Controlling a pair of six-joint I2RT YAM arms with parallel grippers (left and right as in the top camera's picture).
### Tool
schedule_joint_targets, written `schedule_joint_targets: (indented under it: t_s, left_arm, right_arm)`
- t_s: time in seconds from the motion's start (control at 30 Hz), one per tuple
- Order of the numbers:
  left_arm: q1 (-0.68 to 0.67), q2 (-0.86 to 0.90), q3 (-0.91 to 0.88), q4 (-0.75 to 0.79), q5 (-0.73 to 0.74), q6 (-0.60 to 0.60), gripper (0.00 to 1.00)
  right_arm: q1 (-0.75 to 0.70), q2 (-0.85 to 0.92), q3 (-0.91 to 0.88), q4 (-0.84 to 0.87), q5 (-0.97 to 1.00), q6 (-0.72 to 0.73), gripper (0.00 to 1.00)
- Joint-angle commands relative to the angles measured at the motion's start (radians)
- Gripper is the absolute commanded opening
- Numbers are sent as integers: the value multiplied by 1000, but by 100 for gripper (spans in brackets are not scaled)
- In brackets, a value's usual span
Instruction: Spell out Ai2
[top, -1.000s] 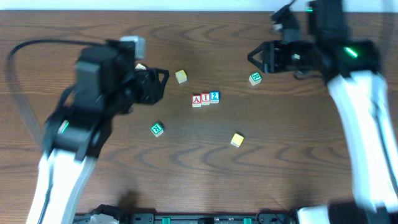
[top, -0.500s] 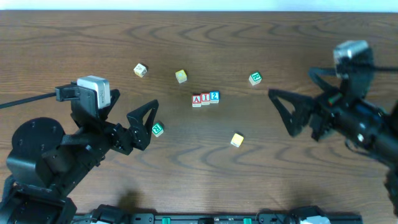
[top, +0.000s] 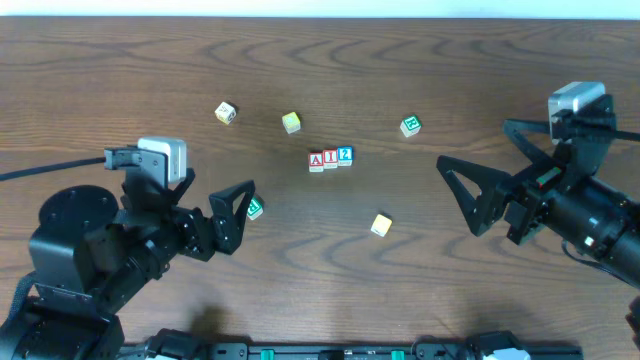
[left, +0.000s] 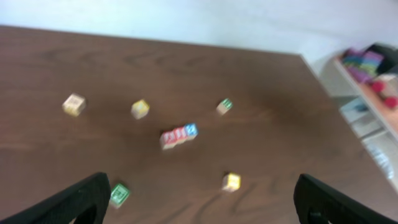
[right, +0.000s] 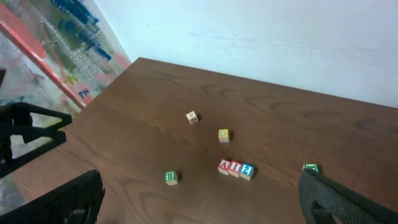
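Note:
Three blocks stand touching in a row at the table's middle: a red A (top: 316, 161), a red I (top: 330, 159) and a blue 2 (top: 345, 155). The row also shows in the left wrist view (left: 179, 135) and the right wrist view (right: 235, 168). My left gripper (top: 240, 212) is open and empty at the front left, far from the row. My right gripper (top: 470, 197) is open and empty at the right, also far from it.
Loose blocks lie around the row: a green one (top: 254, 208) beside my left fingers, a yellow one (top: 381, 225), a yellow one (top: 291, 122), a pale one (top: 225, 112) and a green one (top: 410, 126). Shelving with coloured items (left: 373, 68) stands beyond the table.
Both arms have pulled back from over the table's middle towards the front corners, left arm to the front left and right arm to the right. The blocks have not moved.

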Motion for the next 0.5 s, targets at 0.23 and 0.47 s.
schedule_joint_targets:
  t_s: [0.23, 0.47]
  left_arm:
    - [164, -140, -78, -78, -275, 190, 95]
    - [347, -365, -455, 117, -275, 311, 95]
  right_arm:
    - [5, -1, -3, -1, 3, -10, 99]
    - [5, -1, -3, -1, 3, -10, 99]
